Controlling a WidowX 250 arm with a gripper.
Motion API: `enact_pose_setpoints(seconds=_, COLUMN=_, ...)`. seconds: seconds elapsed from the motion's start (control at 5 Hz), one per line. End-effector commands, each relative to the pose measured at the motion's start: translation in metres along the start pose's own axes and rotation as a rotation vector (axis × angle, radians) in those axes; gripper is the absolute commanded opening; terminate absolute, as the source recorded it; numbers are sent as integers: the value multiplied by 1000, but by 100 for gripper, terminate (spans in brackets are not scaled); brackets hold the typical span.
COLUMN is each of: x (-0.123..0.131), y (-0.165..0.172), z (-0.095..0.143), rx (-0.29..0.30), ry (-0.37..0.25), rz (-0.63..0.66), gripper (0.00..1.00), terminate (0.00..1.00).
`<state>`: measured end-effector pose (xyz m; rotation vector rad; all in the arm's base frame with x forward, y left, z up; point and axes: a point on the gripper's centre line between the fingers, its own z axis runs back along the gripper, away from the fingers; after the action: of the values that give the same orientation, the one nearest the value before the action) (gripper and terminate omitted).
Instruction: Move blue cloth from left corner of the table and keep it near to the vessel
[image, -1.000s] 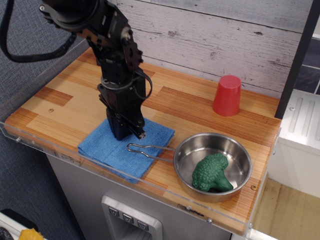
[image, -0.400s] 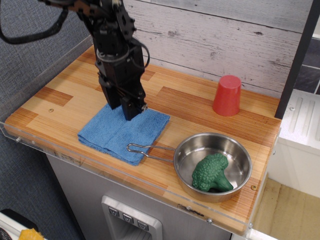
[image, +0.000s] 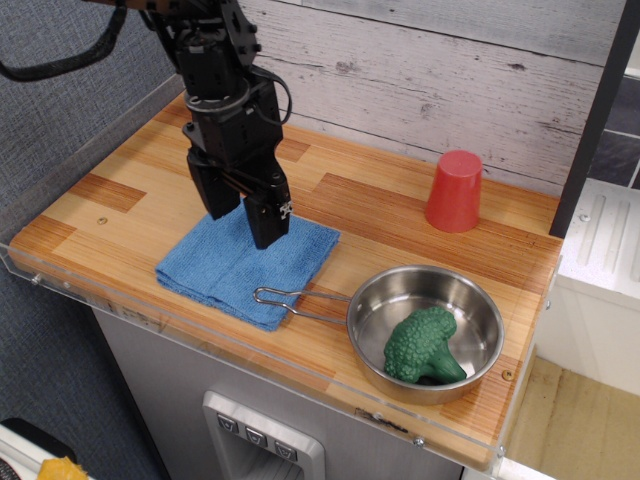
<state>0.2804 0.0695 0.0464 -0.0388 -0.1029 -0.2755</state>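
You see the blue cloth (image: 250, 268) lying flat on the worktop (image: 120, 215), its right edge under the wire handle of the vessel (image: 425, 330). Your claw (image: 243, 212) hangs above the cloth, jaws spread apart and holding nothing. Broccoli (image: 422, 347) sits in the vessel.

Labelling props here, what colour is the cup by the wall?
Red, plainest in observation.image.

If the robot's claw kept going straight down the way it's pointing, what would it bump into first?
Probably the blue cloth. The gripper points down right above it, jaws spread, though the single view leaves exact depth unclear.
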Motion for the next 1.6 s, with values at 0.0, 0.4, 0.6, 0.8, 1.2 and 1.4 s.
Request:
enact_pose_setpoints(seconds=0.0, x=24, y=-2, z=42, rx=50, ry=-123, rz=-71, gripper=100, terminate=0)
enact_pose_setpoints(seconds=0.4, x=50, y=-9, z=70, rx=97, ry=-138, rz=-107, gripper=100, terminate=0)
enact_pose_setpoints(seconds=0.6, x=50, y=-17, z=89, rx=89, ry=-128, rz=-108, gripper=100, terminate=0)
enact_pose_setpoints(seconds=0.8, x=44, y=-37, z=113, rx=81, ry=-153, rz=-154, gripper=100, terminate=0)
enact_pose_setpoints(seconds=1.2, x=19, y=-55, z=139, rx=125, ry=-113, rz=-52, gripper=100, terminate=0)
enact_pose_setpoints(seconds=1.4, x=19, y=-55, z=139, rx=125, ry=-113, rz=-52, gripper=100, terminate=0)
